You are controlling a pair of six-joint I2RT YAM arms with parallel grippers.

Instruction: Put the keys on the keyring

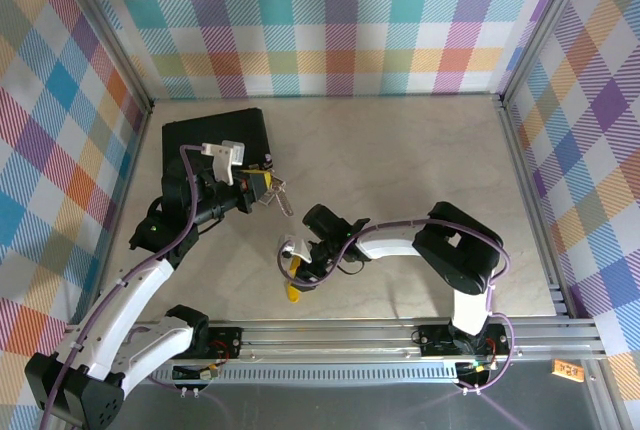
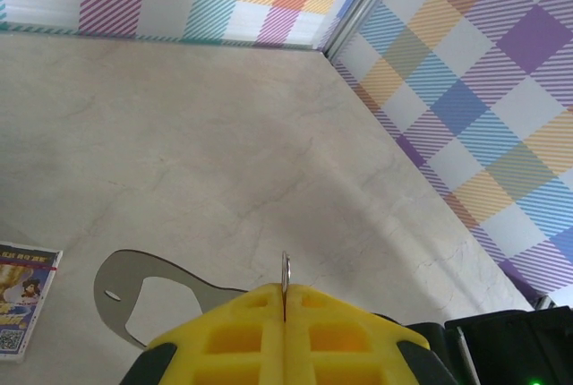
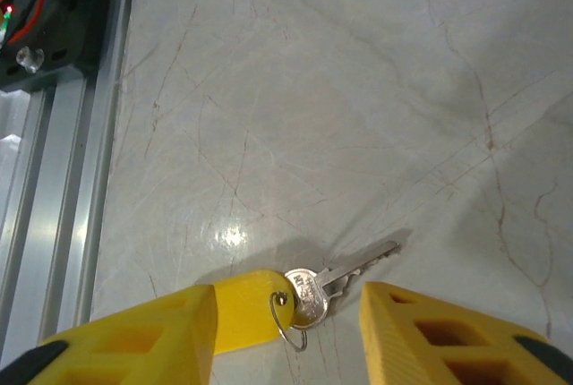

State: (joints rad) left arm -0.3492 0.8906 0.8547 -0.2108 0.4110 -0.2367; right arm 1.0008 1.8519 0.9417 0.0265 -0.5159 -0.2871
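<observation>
While the left gripper [image 2: 285, 306] pinches the keyring [image 1: 284, 200] between closed fingertips, the right gripper [image 3: 288, 327] stands wide apart astride the yellow-tagged key [image 3: 313, 294], flat on the table [image 3: 313, 89].

Key [image 3: 309, 295]: shiny bare metal blade and head, smooth yellow plastic tag. Keyring [image 2: 125, 291]: flat grey metal, matt. Table [image 3: 313, 89]: marble-look top, smooth, glossy, fine scratches. Right gripper [image 3: 288, 313] fingers [image 3: 430, 331]: matt yellow plastic. Rail [image 3: 54, 188]: brushed aluminium.
</observation>
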